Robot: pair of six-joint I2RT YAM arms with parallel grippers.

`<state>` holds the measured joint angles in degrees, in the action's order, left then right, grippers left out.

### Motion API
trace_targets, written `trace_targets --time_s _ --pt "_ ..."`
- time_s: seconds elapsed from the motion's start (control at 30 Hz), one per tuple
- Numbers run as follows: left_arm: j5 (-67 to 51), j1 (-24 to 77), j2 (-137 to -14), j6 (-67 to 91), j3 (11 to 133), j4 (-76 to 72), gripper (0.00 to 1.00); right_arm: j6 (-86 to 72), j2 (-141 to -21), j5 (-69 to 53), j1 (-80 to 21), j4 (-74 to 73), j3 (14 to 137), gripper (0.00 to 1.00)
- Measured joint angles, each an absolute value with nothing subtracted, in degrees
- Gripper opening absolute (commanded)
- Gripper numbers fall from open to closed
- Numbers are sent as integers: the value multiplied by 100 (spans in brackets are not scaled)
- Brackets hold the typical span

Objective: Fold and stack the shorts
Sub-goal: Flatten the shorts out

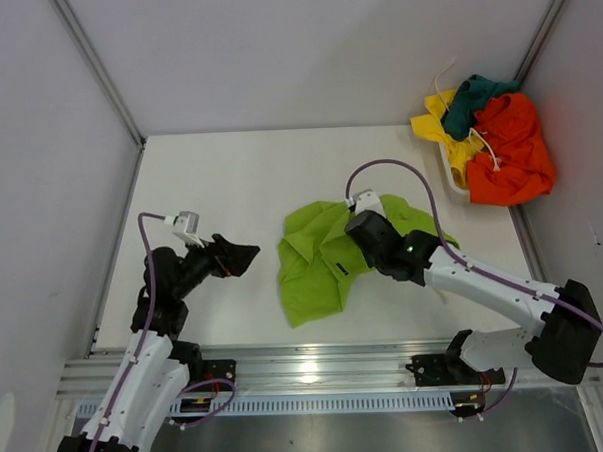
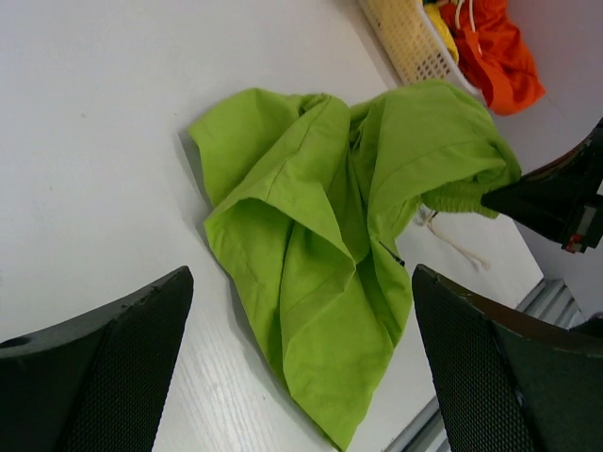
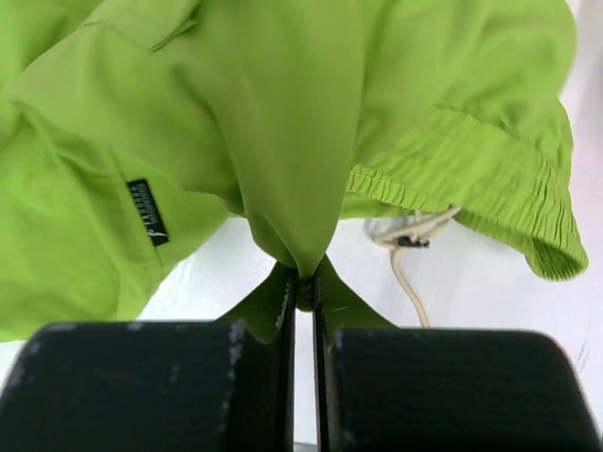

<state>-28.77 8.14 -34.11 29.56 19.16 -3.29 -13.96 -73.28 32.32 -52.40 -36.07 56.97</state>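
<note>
Three grey walls (image 1: 304,46) enclose a white table (image 1: 229,179) bearing green shorts (image 1: 314,275).

Lime green pair (image 1: 323,260): soft cloth shorts lying crumpled and unfolded on the table (image 1: 229,179) near its middle. One fold of the cloth is gathered up and pinched in the closed right tool (image 3: 303,282). The elastic waistband (image 3: 471,179) is turned outward, the white drawstring (image 3: 405,250) trails on the table below it, and a small black label (image 3: 148,212) shows on one panel. Orange pair (image 1: 513,152), yellow pair (image 1: 439,120) and dark teal pair (image 1: 471,100): heaped unfolded in the basket (image 2: 407,45) at the far right corner, the teal uppermost, the orange spilling over the rim.
</note>
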Motion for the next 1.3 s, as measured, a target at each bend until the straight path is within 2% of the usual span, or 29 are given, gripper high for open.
trace_targets --time_s 0.2,0.47,0.9,1.13,1.3 --pt "-2453 801 -2873 3352 1782 -425 99 -1389 -6748 2620 -4480 -3940 5693 0" --pt "-2349 1074 -2921 3500 1431 -740 99 -1339 -6394 2141 -3708 -4112 5693 0" --pt "-388 3675 -3194 2777 1887 -209 99 -657 -6761 1704 -3511 -4381 5846 0" --pt "642 5264 -3376 2447 2029 309 99 -272 -6820 1378 -3124 -4281 5946 0" --pt "1496 6744 -3793 2320 2379 727 99 -167 -7050 1278 -2904 -4171 5986 0"
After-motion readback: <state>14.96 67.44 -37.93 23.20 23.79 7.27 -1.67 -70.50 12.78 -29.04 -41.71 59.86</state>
